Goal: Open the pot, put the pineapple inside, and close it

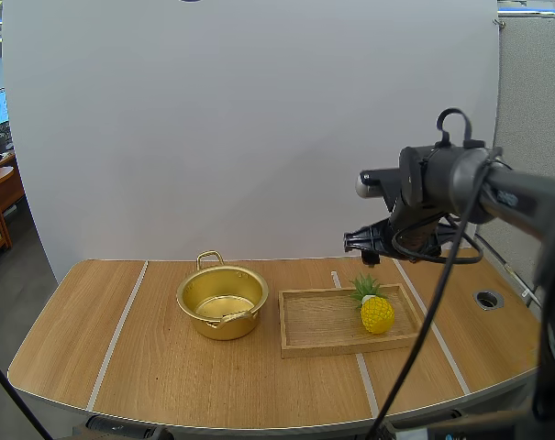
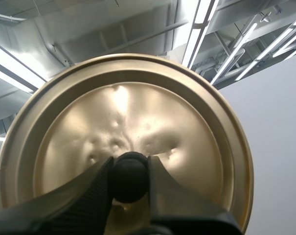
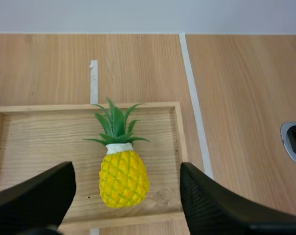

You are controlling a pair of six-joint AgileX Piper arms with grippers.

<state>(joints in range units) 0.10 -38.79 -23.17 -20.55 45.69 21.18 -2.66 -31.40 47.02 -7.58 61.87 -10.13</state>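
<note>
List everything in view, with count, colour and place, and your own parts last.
pot: one, gold, lid off, on the table left of the tray
lid: one, gold with a black knob, held off the pot
pineapple: one, yellow with green leaves, lying at the right end of the tray
tray: one, light wood, on the table right of the pot
table: one, wood
tape lines: three, white, running across the tabletop
cable hole: one, grey-rimmed, in the tabletop right of the tray
left pincer: one, black, shut on the lid's knob
right pincer: one, black, open, above the pineapple
</note>
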